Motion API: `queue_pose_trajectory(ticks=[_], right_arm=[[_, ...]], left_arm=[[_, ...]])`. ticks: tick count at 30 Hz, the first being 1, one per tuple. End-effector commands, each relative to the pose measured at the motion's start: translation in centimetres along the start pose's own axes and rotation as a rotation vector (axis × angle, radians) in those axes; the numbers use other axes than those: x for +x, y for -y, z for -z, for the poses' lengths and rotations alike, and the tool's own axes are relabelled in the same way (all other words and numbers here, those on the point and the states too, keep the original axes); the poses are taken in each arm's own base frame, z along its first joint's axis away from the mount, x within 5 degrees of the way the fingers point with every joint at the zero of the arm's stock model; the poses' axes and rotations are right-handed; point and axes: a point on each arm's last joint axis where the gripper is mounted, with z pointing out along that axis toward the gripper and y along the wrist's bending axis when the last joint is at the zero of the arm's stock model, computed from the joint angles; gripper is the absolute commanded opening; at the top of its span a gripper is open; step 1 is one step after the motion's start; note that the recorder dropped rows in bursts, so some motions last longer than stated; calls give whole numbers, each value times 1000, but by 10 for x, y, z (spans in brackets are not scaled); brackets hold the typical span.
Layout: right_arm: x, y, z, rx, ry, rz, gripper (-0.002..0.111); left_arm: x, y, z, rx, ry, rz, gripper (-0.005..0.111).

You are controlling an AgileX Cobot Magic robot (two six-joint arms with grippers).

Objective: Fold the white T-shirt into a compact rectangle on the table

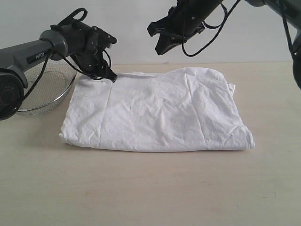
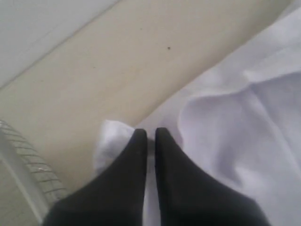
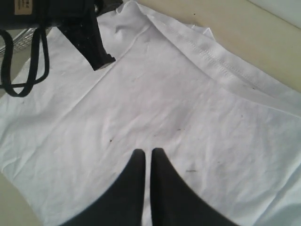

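The closed left tool (image 1: pixel 113 77) touches the far left corner of the white T-shirt (image 1: pixel 155 113), lying wide on the tabletop (image 1: pixel 141 188), while the closed right tool (image 3: pixel 143 151) hangs above.

My right gripper (image 3: pixel 148 153) hangs over the white T-shirt (image 3: pixel 164 108), its two black fingers drawn together with only a slit between them and nothing pinched. The cloth beneath is flat, creased and lightly speckled, with a stitched hem (image 3: pixel 211 56) running along a folded layer. The left gripper (image 3: pixel 96 49) points down at the shirt near its edge, a black cable loop (image 3: pixel 28 70) dangling beside it. Bare table (image 3: pixel 235 23) shows beyond.
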Motion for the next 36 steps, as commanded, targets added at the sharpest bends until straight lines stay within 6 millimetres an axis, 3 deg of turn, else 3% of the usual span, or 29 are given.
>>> queue_pose_trajectory(ticks=[1,7,12,18,23,28,36], right_arm=[[0,2,3,2,7,2,0],[1,6,3,41,-10,-1,0],[3,14,6,65,-11,-45,0],[7,35,19,90,9,-169,0],[14,30,23,66,-18,-188,0],[34,22,18,4,-92,-209,0],[78,7,77,41,-99,-241,0]], left_arm=[[-13,-16,13,-121,54,27,4],[-36,-26,43,-70,139,133,4],[-35,-23,54,15,82,172,4],[-38,-25,96,143,13,229,4],[-42,-24,132,297,-2,213,4],[-45,-23,146,347,26,228,4],[-27,-14,182,507,-53,296,4]])
